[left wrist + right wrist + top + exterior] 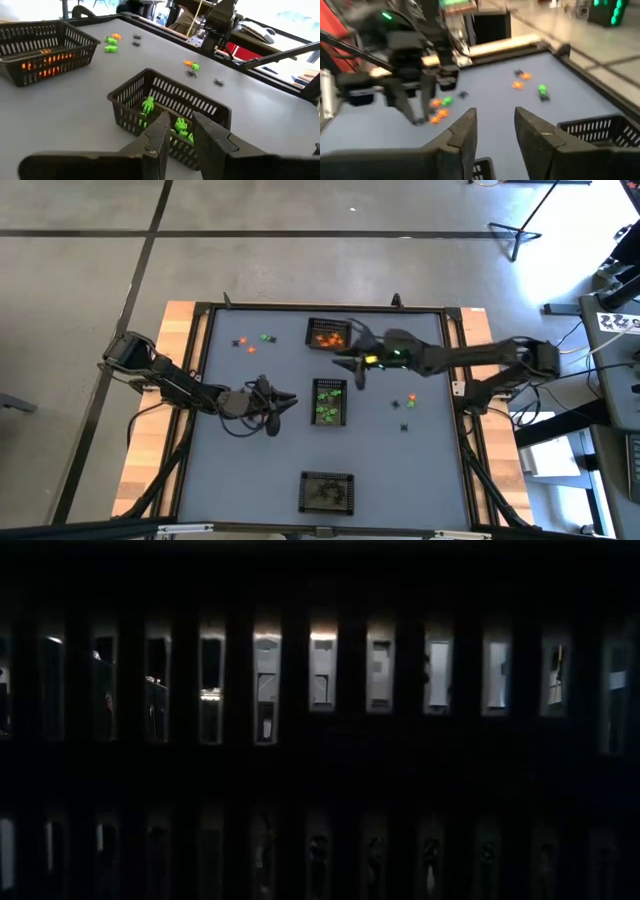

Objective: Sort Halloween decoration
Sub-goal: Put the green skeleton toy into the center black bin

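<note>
The sorting is judged to be partly done. On the grey counter [250,440], orange pieces are gathered in the far mesh basket [328,335], green ones in the middle basket [329,401], and dark ones, apparently, in the near basket [327,492].

Loose Halloween decoration is left in four clusters: one [252,342] near the far left corner, another [406,402] to the right of the middle basket, and one beneath each arm.

The left claw [283,404] is held just left of the middle basket, its fingers parted with nothing between them. The right claw [352,366] is poised between the far and middle baskets, likewise open and empty.

A step between placements seems to be in hand. For the next move, a claw would need to be lowered precisely over one tiny trinket, since each is far smaller than the fingers.
</note>
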You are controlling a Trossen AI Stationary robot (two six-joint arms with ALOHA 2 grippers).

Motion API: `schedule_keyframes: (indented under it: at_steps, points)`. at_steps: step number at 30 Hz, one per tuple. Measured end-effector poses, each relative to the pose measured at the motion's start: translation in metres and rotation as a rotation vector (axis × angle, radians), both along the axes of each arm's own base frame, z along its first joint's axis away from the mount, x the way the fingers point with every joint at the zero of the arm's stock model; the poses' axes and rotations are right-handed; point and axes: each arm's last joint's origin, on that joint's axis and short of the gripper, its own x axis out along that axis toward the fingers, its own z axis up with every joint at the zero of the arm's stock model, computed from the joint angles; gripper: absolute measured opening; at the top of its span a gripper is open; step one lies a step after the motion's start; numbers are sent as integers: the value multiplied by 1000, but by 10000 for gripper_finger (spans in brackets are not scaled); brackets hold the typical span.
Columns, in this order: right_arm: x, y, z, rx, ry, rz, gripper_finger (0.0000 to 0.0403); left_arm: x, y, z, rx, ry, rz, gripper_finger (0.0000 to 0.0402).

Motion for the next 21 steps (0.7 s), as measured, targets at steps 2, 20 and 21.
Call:
schedule_keyframes:
  at_steps: [2,20,21]
  points:
    - [-17,5,-1,-5,-51,6,123,0,2,0,1,-1,11,75]
    - [-99,20,-25,45,-312,-25,119,4,108,6,-133,47,90,75]
    - [-99,21,-25,46,-312,-19,119,3,114,8,-135,67,97,75]
